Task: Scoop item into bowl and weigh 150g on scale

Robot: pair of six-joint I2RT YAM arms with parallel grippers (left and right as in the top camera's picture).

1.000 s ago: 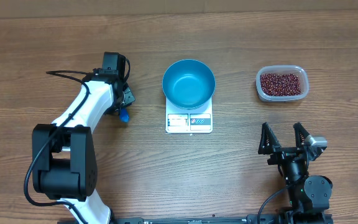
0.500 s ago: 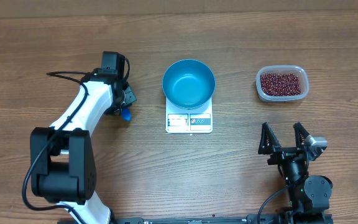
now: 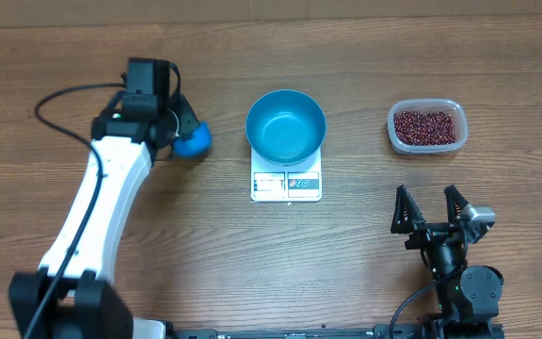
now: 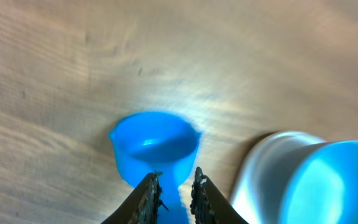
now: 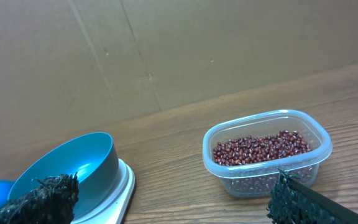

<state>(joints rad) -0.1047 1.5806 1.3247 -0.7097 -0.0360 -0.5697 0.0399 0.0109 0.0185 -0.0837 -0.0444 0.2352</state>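
left hand [image 4: 174, 185] pinches the scoop [image 4: 154, 146], bowl [image 4: 334, 180] near its right.

— How was the left arm [image 3: 89, 202] finished?
— A long white link was seen at the left of the frame, capped by black joints. A thin black cable [image 3: 73, 91] was attached near the upper left.
— And the left gripper [image 4: 173, 190]?
— Dark, ridged fingertips [image 4: 148, 194] were shown.
— The right arm [image 3: 464, 282]?
— It was made all in black, lower right. A small grey block [image 3: 479, 215] was fitted beside the right gripper [image 3: 428, 209], whose pads [image 5: 51, 194] were rough-textured.
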